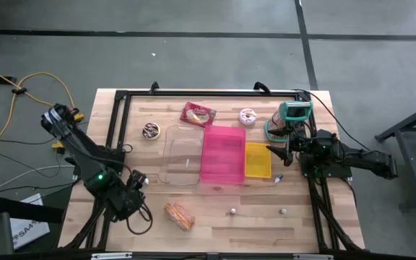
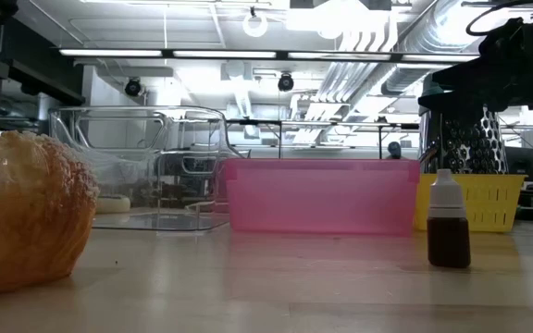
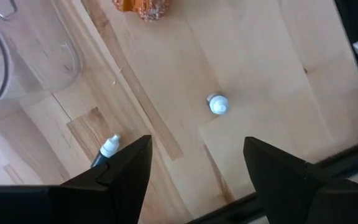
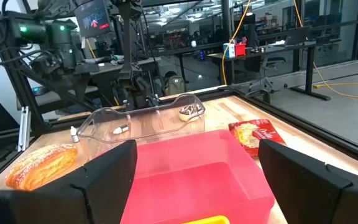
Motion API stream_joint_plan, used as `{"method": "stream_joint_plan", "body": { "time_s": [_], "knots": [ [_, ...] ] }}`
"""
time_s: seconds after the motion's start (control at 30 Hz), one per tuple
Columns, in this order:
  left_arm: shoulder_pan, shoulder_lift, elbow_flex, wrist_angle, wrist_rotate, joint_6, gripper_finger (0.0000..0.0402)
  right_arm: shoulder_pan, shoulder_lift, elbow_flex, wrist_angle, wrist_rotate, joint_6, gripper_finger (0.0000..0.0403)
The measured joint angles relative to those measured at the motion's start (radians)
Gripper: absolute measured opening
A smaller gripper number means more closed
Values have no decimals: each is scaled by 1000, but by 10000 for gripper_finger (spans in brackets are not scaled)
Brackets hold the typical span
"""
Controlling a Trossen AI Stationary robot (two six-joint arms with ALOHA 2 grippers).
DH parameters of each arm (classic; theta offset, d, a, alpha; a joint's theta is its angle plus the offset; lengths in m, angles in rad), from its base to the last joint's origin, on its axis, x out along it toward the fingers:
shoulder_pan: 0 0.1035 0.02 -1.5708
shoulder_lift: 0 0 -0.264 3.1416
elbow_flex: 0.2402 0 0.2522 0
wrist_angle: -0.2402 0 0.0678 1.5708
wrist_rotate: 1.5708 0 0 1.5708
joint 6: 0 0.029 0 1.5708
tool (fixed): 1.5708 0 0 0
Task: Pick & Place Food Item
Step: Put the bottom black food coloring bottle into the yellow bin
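Wood bench (image 1: 222,220) w/ black frame, grey floor around. Left pincer (image 1: 137,189) over bench's front-left area, jaws apart, nothing betw them; wrist view shows bare wood, a small white cap (image 3: 218,104) and a dropper bottle (image 3: 106,149) beyond its fingers (image 3: 129,165). Just beside it toward centre: sugared pastry (image 1: 180,214) lying on bench, front-left, not touched. Right pincer (image 1: 274,153) at right side, jaws spread wide, empty, hovering at the yellow basket (image 1: 258,160) edge, facing pink bin (image 1: 223,154). Pink bin sits mid-bench, touching clear container (image 1: 182,154) on its left and yellow basket on its right. Back row: red snack packet (image 1: 198,114), frosted donut (image 1: 248,116), choc donut (image 1: 152,131) further left, teal object (image 1: 293,112) at back right. Low view: pastry large at near left, brown dropper bottle (image 2: 449,220) upright in front of basket. Orange cable (image 1: 42,79) on floor, left.
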Motion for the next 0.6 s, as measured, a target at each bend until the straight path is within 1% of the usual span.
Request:
{"method": "stream_joint_plan", "body": {
  "time_s": [0.13,0.37,0.6],
  "knots": [
    [-29,42,-1,15,-22,-36,246,0,0,0,0,0,0,325],
    [-57,124,-1,72,-21,-52,246,0,0,0,0,0,0,325],
    [-84,167,-2,94,-21,-111,246,0,0,0,0,0,0,325]
  ]
}}
